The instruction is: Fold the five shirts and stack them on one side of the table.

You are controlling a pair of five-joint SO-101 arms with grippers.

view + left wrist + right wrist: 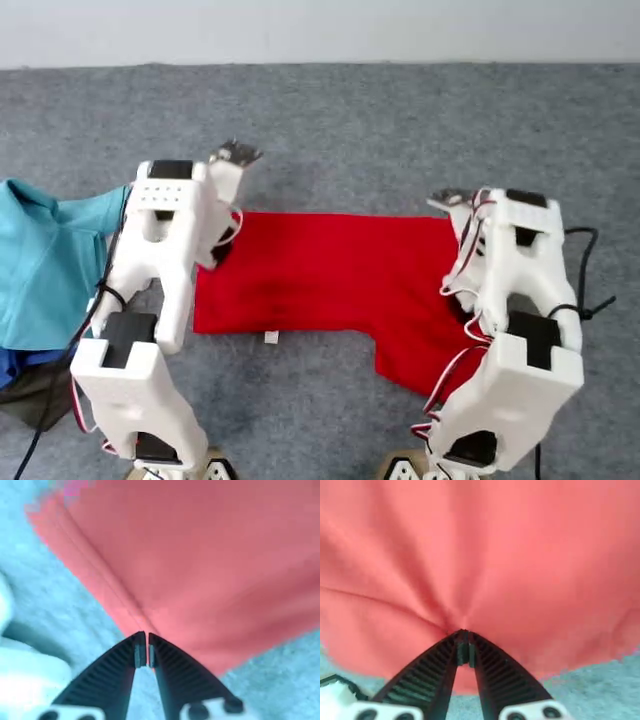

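A red shirt (330, 270) lies spread flat across the middle of the grey table, with one part hanging toward the front right. My left gripper (146, 655) is shut on the hem of the red shirt (200, 555) at its left edge, and the seam runs into the fingertips. The left arm (165, 250) stands over that edge. My right gripper (464, 649) is shut on a pinch of red shirt (480, 545), with creases radiating from the tips. The right arm (510, 290) stands over the shirt's right end.
A teal shirt (40, 260) lies crumpled at the table's left edge, with blue cloth (12, 362) and dark cloth (30, 402) under it toward the front. Bare grey table (350, 120) stretches behind the red shirt.
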